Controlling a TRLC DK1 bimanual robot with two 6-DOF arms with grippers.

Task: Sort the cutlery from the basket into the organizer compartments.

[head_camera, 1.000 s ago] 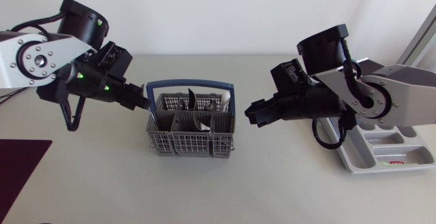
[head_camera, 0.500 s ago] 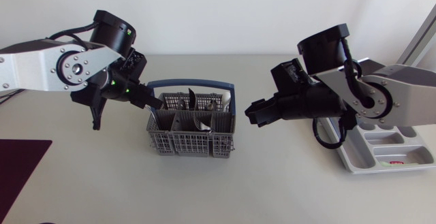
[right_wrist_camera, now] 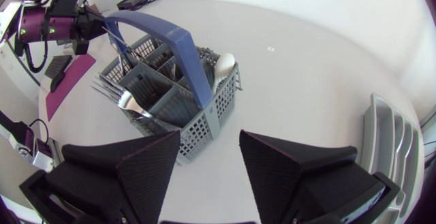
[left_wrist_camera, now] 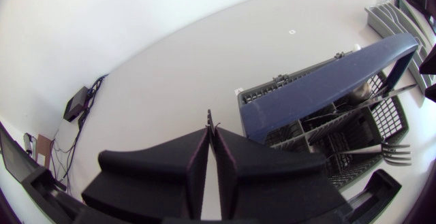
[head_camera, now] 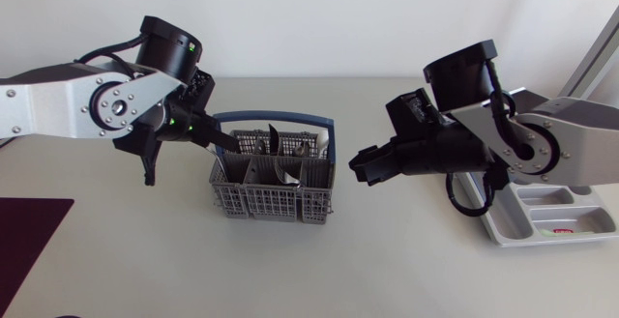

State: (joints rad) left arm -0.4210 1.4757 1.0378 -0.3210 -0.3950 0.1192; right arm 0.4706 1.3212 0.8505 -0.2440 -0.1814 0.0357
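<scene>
The grey cutlery basket (head_camera: 271,190) with its blue handle (head_camera: 273,118) stands mid-table and holds several pieces, among them a fork (left_wrist_camera: 395,153) and a spoon (right_wrist_camera: 223,63). My left gripper (head_camera: 228,146) is at the basket's left end, just under the handle. Its fingers (left_wrist_camera: 197,159) are pressed almost together, with a thin sliver of cutlery (left_wrist_camera: 209,118) showing between the tips. My right gripper (head_camera: 360,163) hangs open to the right of the basket (right_wrist_camera: 170,98), with nothing between its fingers (right_wrist_camera: 146,159). The grey organizer (head_camera: 556,212) lies at the far right, partly hidden by my right arm.
A dark purple mat (head_camera: 29,229) lies at the table's front left corner. The organizer's long compartments (right_wrist_camera: 392,132) lie beside my right gripper.
My left arm swung right and in to the basket's left end, and its fingers closed there. My right arm barely moved.
</scene>
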